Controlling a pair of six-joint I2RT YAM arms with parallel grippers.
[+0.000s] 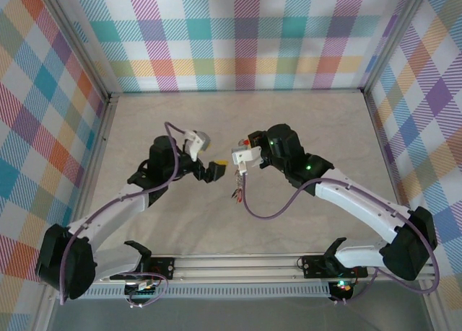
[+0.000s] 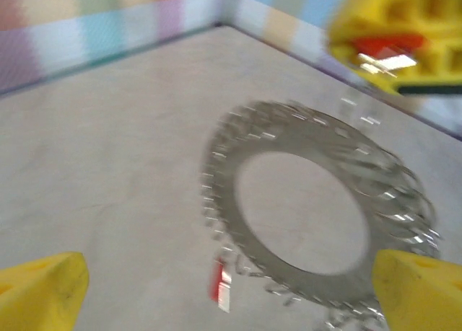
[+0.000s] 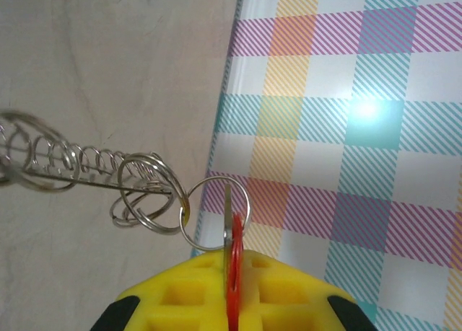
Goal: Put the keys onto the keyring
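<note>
In the left wrist view the keyring (image 2: 310, 223), a silvery ring with a jagged edge and a wide hole, hangs blurred in the air. My left gripper (image 2: 229, 277) is open, its yellow fingertips (image 2: 43, 291) far apart on either side of the ring's lower part. A red-headed key (image 2: 221, 284) dangles under the ring. My right gripper (image 3: 232, 262) is shut on a key's red head (image 3: 233, 280). That key's small wire loop (image 3: 214, 212) links to a row of wire loops (image 3: 72, 165). From above, the left gripper (image 1: 214, 169) and right gripper (image 1: 242, 163) face each other, with keys (image 1: 236, 194) hanging below.
The beige table (image 1: 238, 122) lies below, boxed in by plaid walls (image 1: 238, 35) at the back and sides. A purple cable (image 1: 271, 208) loops beside the right arm. The right gripper's yellow fingers (image 2: 404, 35) fill the top right of the left wrist view.
</note>
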